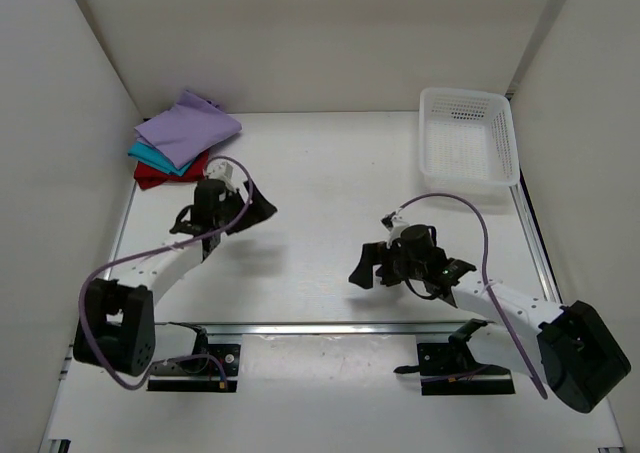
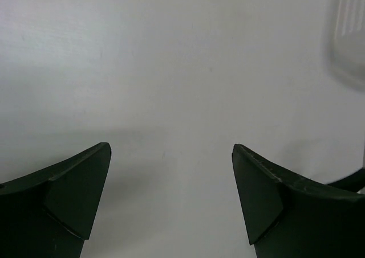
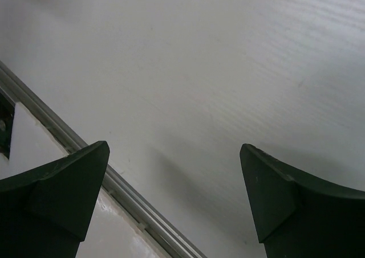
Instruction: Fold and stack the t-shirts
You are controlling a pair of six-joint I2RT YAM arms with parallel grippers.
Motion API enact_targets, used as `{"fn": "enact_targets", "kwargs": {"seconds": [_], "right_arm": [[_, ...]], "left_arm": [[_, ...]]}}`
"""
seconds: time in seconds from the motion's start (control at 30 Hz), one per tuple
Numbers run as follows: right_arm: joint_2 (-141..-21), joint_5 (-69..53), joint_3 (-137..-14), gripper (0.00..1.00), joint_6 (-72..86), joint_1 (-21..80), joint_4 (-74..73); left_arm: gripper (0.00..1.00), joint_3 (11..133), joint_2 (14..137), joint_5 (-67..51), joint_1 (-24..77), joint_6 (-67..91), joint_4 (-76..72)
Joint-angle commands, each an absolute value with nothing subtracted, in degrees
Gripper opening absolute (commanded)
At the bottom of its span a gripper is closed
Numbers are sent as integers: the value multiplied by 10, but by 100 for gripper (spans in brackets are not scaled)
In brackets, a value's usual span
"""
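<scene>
As things lie now: I judge the job nearly or wholly finished, since all three shirts are folded and lie in one pile.
Pile, place: far-left corner of the table, just beyond the left gripper and well apart from the right gripper.
Pile, order: lavender shirt on top, teal shirt under it, red shirt at the bottom on the tabletop.
Pile, neatness: loose; the teal and red edges stick out on the near-left side from under the lavender.
What is left: no unfolded cloth shows anywhere, so at most I would square up the pile. That is my reading, not a thing seen.
Heading: the lavender packet lies corner-on to the table edges, one corner toward the far wall and one toward me.
Long axis: the packet looks close to square, so I cannot name one for it. The pile as a whole spreads from near-left, where the red shows, to far-right.
Collar end: I cannot tell; the folds hide it.
Left gripper: jaws spread wide with nothing between them. Its wrist view shows only bare tabletop and a blurred corner of the basket at the right edge.
Right gripper: jaws likewise wide apart and holding nothing, over the near-right part of the table beside the rail.
Basket: far right, white mesh; I see no cloth in it.
</scene>
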State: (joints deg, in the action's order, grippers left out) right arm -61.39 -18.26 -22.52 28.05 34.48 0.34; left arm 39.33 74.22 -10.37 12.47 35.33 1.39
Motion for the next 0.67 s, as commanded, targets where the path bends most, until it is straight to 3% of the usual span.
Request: {"fn": "enact_targets", "kwargs": {"seconds": [0.0, 0.1, 0.23, 0.43, 0.63], "right_arm": [[-584, -157, -208, 99, 271, 360, 4], [-553, -141, -191, 99, 266, 367, 2], [-502, -138, -171, 99, 280, 365, 0], [-440, -135, -144, 99, 299, 350, 7], [-446, -153, -134, 99, 303, 338, 25]], "left_arm": [[98, 328, 685, -128, 165, 335, 40], [99, 241, 595, -148, 227, 373, -9], [99, 141, 486, -188, 224, 424, -41], [99, 120, 312, -214, 197, 404, 69], [99, 122, 294, -244, 158, 392, 83]]}}
